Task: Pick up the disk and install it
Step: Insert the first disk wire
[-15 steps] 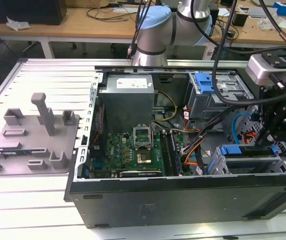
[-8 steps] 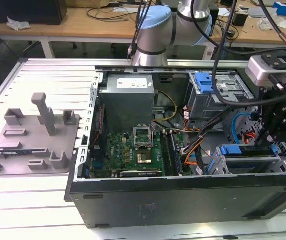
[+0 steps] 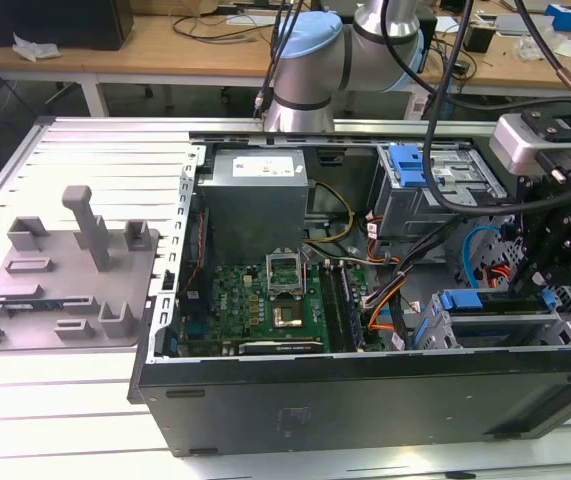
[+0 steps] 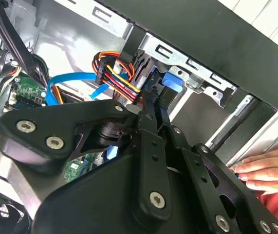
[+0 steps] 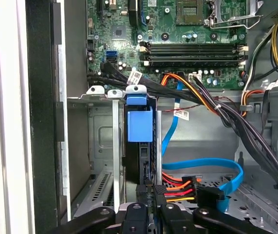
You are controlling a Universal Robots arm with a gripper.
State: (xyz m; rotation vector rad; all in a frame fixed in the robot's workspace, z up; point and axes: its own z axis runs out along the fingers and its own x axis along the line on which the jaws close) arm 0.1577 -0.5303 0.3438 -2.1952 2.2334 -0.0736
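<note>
Gripper (image 5: 148, 195) sat narrow, fingers pinched on the edge of the disk (image 5: 139, 126), blue carrier frame showing, standing on edge in the drive cage (image 5: 102, 146) at the case's (image 3: 365, 400) 4 o'clock corner in the exterior view. Disk looked mostly slotted in; full seating unclear. A hand (image 4: 265, 170) rested outside the case.

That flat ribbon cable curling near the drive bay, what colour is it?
Bright blue. The flat cable shows best in the first wrist view, looping beside the red, orange and yellow wires.
</note>
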